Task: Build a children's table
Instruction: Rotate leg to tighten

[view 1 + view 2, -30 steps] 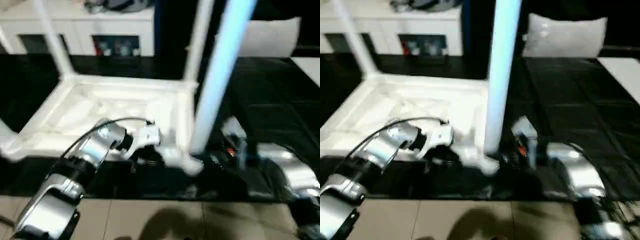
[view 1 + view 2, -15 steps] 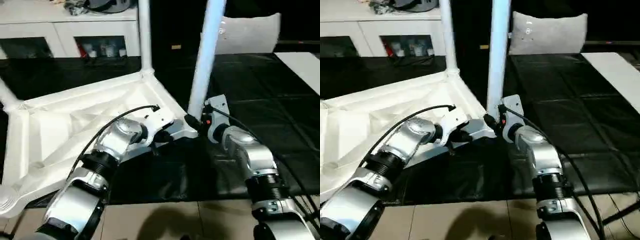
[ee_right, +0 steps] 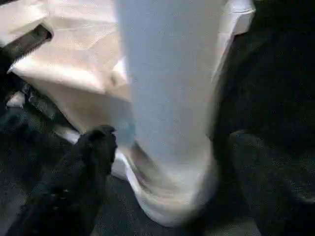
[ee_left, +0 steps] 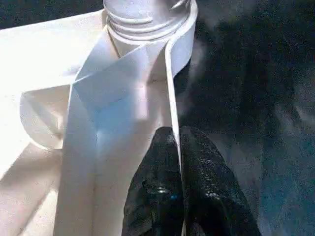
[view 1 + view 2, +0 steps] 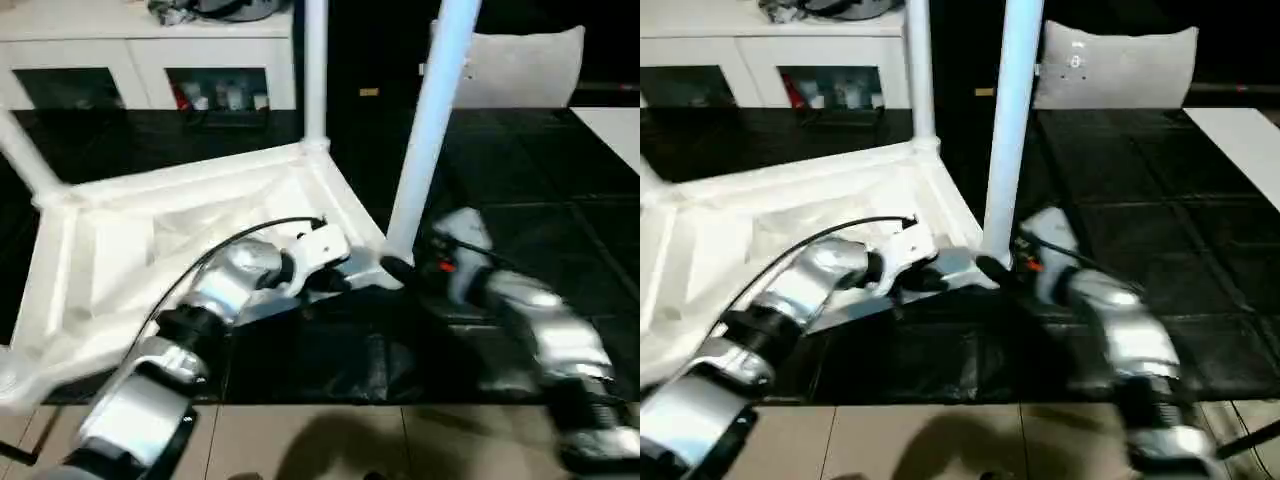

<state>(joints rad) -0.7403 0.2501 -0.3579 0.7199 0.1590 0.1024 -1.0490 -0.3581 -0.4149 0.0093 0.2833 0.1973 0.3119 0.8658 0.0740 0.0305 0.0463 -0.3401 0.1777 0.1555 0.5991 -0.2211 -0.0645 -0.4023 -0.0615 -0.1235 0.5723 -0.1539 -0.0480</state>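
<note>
nearest, the left gripper (image 4: pixel 177 162) is sitting clenched on the thin edge rib of the table top (image 5: pixel 110 250), w/ one black finger each side of the rim, close by the corner socket. beside it the right gripper (image 3: pixel 167 162) is standing wide, released, its fingers (image 3: pixel 93 152) either side of the near leg (image 5: pixel 425 140) base but not pressing it. that leg is standing upright in the near corner socket (image 4: pixel 142 19). the top is lying upside down, ribs up, on a black floor mat (image 5: pixel 520 170). farther back, another leg (image 5: pixel 315 70) is rising from the far corner, and a third leg (image 5: pixel 25 155) is poking up at the left. behind all, a white cabinet (image 5: pixel 150 50).

handling guess: light hollow plastic, stiff but smooth, prob slippery. the rim rib is the good pinch spot for steadying; take legs low, nr the socket, so they're not levering loose.
</note>
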